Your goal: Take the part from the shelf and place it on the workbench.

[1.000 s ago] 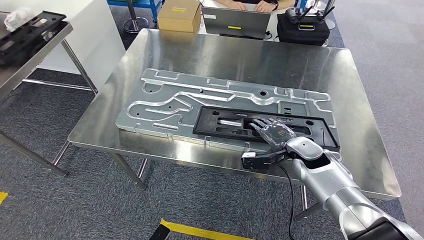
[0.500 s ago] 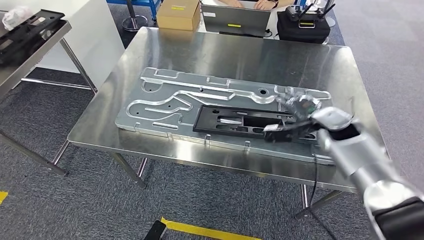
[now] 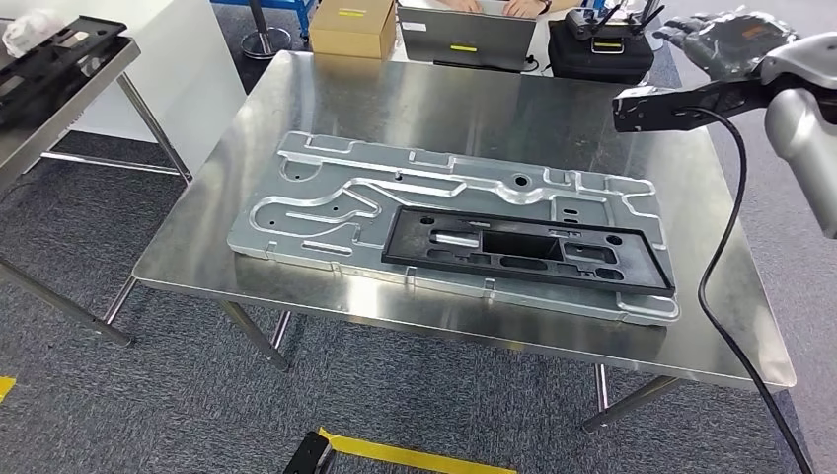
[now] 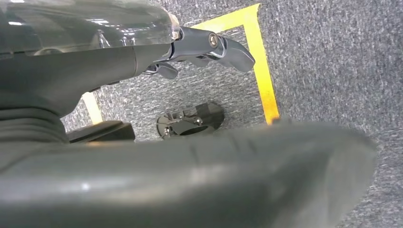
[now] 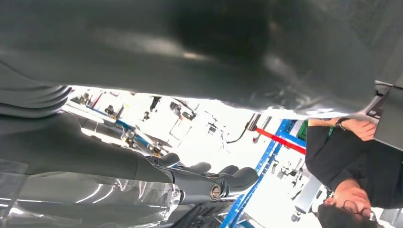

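The black plastic frame part (image 3: 523, 247) lies flat on the grey stamped metal panel (image 3: 326, 197), toward the front right of the steel workbench (image 3: 474, 109). Nothing touches it. My right hand (image 3: 730, 38) is raised high over the bench's far right corner, well away from the part, with its fingers spread and nothing in them. The right wrist view shows those dark fingers (image 5: 223, 178) extended against the room beyond. My left hand (image 4: 209, 45) hangs beside my body above the carpet and holds nothing.
A shelf table (image 3: 59, 99) at far left carries more black parts (image 3: 54, 54). Beyond the bench stand a cardboard box (image 3: 353, 30), a laptop (image 3: 464, 38) with a person's hands on it, and a black case (image 3: 597, 49). Yellow tape (image 3: 415, 456) marks the floor.
My right hand let go of the black part, lifted off it and swung up to the far right. The part stays flat on the panel.
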You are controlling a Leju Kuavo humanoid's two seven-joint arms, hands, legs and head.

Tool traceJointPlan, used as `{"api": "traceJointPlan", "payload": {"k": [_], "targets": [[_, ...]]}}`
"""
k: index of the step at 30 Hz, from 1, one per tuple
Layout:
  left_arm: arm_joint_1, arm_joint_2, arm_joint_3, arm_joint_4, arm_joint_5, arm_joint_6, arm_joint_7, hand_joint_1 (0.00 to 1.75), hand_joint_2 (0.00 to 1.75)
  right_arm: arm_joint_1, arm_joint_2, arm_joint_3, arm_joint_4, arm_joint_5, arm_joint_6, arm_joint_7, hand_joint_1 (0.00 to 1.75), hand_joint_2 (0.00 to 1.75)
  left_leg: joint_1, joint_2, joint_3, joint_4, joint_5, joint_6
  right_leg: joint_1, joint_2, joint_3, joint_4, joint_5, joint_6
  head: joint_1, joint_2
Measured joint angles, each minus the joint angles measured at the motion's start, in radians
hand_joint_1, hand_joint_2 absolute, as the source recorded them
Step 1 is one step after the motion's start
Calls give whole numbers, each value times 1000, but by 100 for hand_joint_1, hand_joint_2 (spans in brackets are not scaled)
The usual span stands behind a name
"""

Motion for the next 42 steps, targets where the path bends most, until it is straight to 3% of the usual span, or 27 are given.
{"api": "traceJointPlan", "payload": {"k": [11,16,18,21,22,23,24,27,29,32,34,36,37,38,39,40,42], "targets": [[-4,0,12,0,0,2,7,0,0,-3,-27,4,14,-30,-15,-1,0,0,-3,0,-3,6,-2,3,-1,-1,0,-1,3,5,0,0],[-4,0,13,0,0,-3,10,0,0,-3,-41,6,16,-42,-12,1,0,0,-3,2,-3,6,5,17,-4,1,2,-2,4,19,0,0],[-5,-1,15,0,0,-8,11,0,0,-4,-53,8,17,-54,-5,0,0,0,1,7,-1,-6,18,28,-4,-1,-10,36,-37,20,0,0],[-6,-1,18,0,-1,-14,14,0,0,-2,-77,13,17,-74,7,-2,0,0,-1,9,-12,-10,29,38,1,-6,-75,223,-158,17,0,0],[-6,-1,18,0,-3,-16,16,0,0,0,-87,15,17,-81,12,-2,0,0,-2,9,-17,-8,32,39,3,-6,-89,274,-181,16,0,0],[-6,0,18,0,-6,-18,19,0,0,1,-99,18,15,-89,19,-2,0,0,-4,9,-23,-6,35,39,4,-6,-86,291,-184,15,0,0],[-7,0,18,0,-10,-19,22,0,0,2,-111,21,10,-98,26,-2,0,0,-6,8,-29,-3,38,38,5,-6,-63,267,-170,11,0,0],[-12,-2,18,0,-18,-22,32,0,0,-3,-146,30,-17,-118,43,-4,0,0,-10,8,-45,8,44,31,16,-8,59,77,-112,-6,0,0],[-16,-4,18,0,-18,-22,36,0,0,-7,-161,35,-31,-125,48,-3,0,0,-11,9,-50,11,51,22,24,-9,84,28,-99,-15,0,0],[-17,-5,19,0,-16,-17,39,0,0,-3,-167,44,-38,-133,39,2,0,0,-13,9,-60,15,51,3,18,-12,74,15,-76,-31,0,0],[-15,-5,20,0,-15,-13,39,0,0,5,-163,52,-36,-135,21,6,0,0,-8,9,-84,74,-13,-14,10,-16,58,7,-55,-42,0,0],[-13,-5,22,0,-15,-11,40,0,0,14,-159,59,-32,-135,8,7,0,0,5,10,-119,203,-110,-32,9,-16,34,7,-35,-44,0,0],[-13,-5,23,0,-15,-11,40,0,0,19,-157,61,-30,-135,4,7,0,0,11,11,-130,263,-139,-38,8,-16,22,8,-25,-42,0,0],[-13,-5,24,0,-15,-10,40,0,0,23,-156,64,-28,-135,3,8,0,0,16,11,-127,297,-147,-44,7,-16,8,10,-16,-40,0,0],[-13,-5,25,0,-15,-10,39,0,0,26,-156,67,-26,-135,2,8,0,0,20,11,-106,294,-134,-48,5,-17,-4,12,-7,-36,0,0],[-13,-5,26,0,-15,-10,39,0,0,28,-156,69,-25,-135,0,8,0,0,23,12,-67,255,-111,-52,3,-18,-16,14,1,-32,0,0],[-15,-5,29,0,-14,-9,40,0,0,29,-155,72,-22,-135,-7,6,0,0,26,12,35,113,-92,-52,0,-20,-36,20,16,-20,0,0]]}}
